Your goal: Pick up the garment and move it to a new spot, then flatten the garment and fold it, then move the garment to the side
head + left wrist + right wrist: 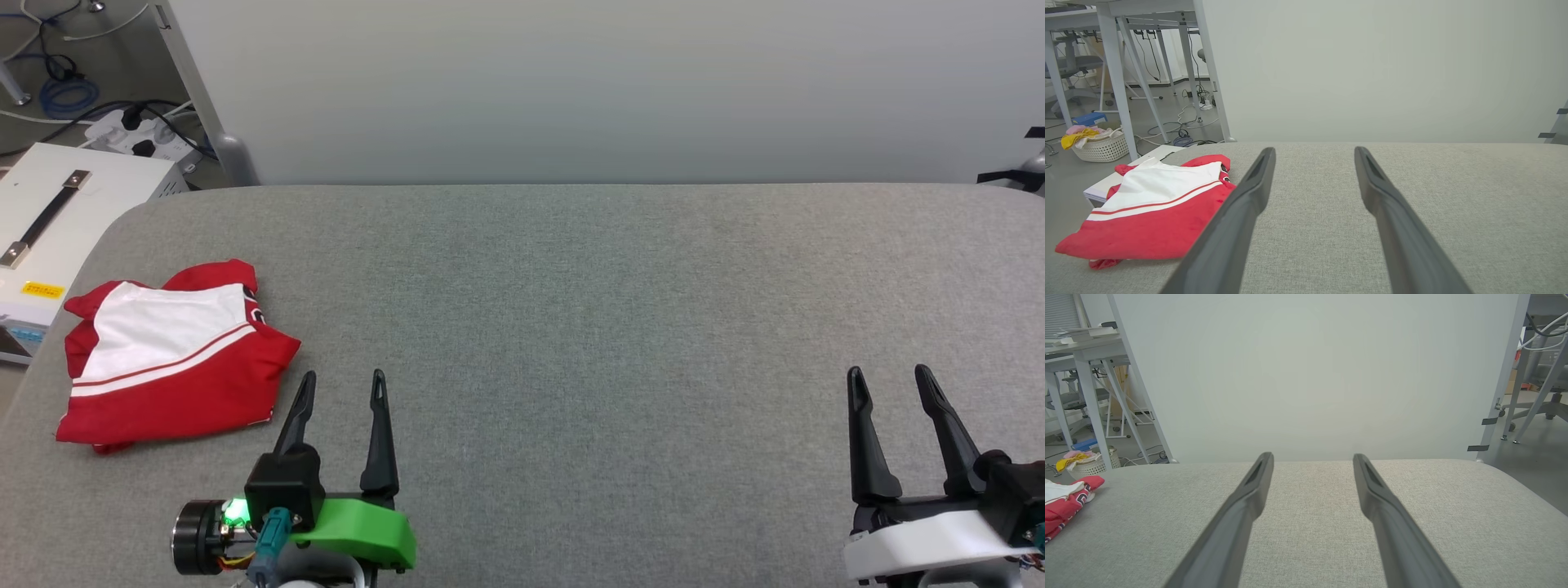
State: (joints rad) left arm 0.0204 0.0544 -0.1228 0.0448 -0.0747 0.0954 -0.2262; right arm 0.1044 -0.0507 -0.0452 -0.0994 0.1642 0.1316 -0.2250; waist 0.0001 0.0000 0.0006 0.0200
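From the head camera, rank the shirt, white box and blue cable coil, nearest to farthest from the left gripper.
1. Shirt, just left of the left gripper.
2. White box, farther left and back.
3. Blue cable coil, far back left.

bg: pale wall panel (604, 90) | grey fabric tbl (620, 310) | white desk legs (1120, 81), basket (1102, 150) L | cables (61, 90) on floor (1065, 192)
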